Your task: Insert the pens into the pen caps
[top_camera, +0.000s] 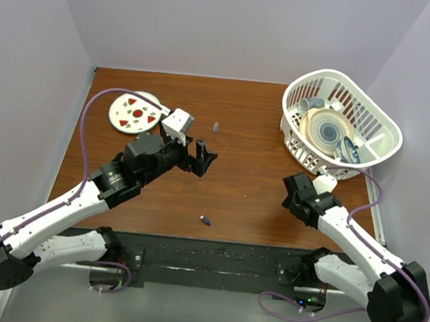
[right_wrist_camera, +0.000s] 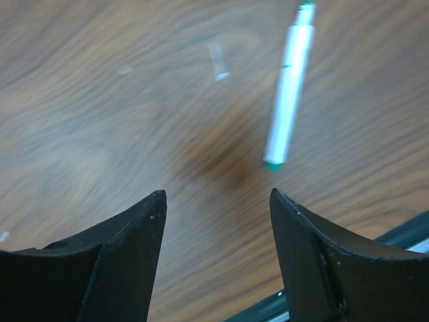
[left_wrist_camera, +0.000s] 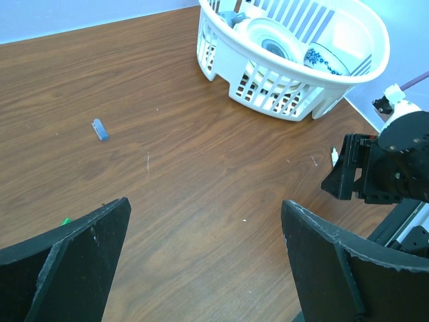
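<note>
Pen (right_wrist_camera: pixel 288 94) on table (right_wrist_camera: pixel 100 100) at 1 o'clock from right gripper (right_wrist_camera: pixel 214 198); long axis roughly 12–6; outside gap. Right jaws spread, empty. Left gripper (left_wrist_camera: pixel 206 204) spread wide, empty, farther.

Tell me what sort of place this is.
Probably a robot test cell: a table boxed in by plain walls, left arm and right arm mounted at its edge, a dish basket as prop.

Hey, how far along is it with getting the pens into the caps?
Nothing looks done: the blue cap and the dark cap lie loose on the table. In hand: the right gripper, open and empty, hangs near a green-tipped pen. The left gripper is open too. All the capping is left.
</note>
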Controlling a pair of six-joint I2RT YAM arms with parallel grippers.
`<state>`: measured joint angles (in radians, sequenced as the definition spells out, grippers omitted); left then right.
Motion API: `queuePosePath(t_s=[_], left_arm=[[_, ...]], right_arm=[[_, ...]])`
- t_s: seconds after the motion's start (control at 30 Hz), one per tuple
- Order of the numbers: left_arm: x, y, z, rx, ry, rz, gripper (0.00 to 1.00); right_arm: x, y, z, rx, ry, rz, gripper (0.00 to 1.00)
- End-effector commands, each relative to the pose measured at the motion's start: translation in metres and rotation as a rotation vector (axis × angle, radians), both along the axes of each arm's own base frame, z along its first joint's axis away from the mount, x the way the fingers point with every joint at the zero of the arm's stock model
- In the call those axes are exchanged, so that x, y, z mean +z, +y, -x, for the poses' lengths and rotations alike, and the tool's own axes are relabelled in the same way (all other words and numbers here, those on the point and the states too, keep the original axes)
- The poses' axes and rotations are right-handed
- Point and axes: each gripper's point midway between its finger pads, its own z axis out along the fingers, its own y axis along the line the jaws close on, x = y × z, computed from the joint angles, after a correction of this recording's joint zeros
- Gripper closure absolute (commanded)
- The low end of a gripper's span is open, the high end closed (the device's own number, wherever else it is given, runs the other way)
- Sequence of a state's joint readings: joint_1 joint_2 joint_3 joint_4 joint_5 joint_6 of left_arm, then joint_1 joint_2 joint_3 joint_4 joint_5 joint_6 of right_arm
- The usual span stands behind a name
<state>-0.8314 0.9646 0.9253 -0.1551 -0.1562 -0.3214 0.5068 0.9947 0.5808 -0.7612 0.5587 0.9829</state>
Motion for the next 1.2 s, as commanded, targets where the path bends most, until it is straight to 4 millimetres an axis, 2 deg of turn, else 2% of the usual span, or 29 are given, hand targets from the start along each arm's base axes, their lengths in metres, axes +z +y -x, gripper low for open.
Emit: queuePosePath(t_s=[0.0,0.1,0.27,0.53,0.63,0.8,0.97,1.0,1.13,1.17], left_arm=[[0.016,-0.002,0.001,-0.020,-0.053,0.039,0.00],[0.017,-0.003,0.001,-0.024,-0.051,0.046,0.00],[0.020,-0.003,0.004,-0.036,-0.058,0.062,0.00],[0.024,-0.005,0.007,-0.053,-0.060,0.077,0.00],[0.026,-0.002,0.008,-0.047,-0.069,0.083,0.00],[0.029,0.001,0.009,-0.037,-0.076,0.088,0.00],[0.030,0.003,0.009,-0.031,-0.088,0.095,0.00],[0.031,0.004,0.009,-0.028,-0.088,0.097,0.00],[0.026,0.006,0.005,-0.006,-0.081,0.087,0.01],[0.024,0.006,0.005,-0.002,-0.077,0.082,0.01]], right_arm=[[-0.007,-0.023,-0.007,-0.150,-0.036,0.008,0.35],[-0.008,-0.035,-0.012,-0.195,-0.025,0.043,0.37],[-0.019,-0.035,-0.016,-0.220,0.024,0.037,0.38],[-0.038,-0.040,-0.009,-0.266,0.091,-0.004,0.42],[-0.045,-0.039,-0.009,-0.260,0.105,-0.019,0.49],[-0.048,-0.033,-0.015,-0.211,0.112,-0.040,0.73],[-0.047,-0.025,-0.020,-0.165,0.098,-0.077,0.86],[-0.045,-0.020,-0.025,-0.148,0.076,-0.096,0.91],[-0.036,0.001,-0.036,-0.035,0.029,-0.186,0.98],[-0.031,0.014,-0.038,0.013,0.013,-0.249,0.98]])
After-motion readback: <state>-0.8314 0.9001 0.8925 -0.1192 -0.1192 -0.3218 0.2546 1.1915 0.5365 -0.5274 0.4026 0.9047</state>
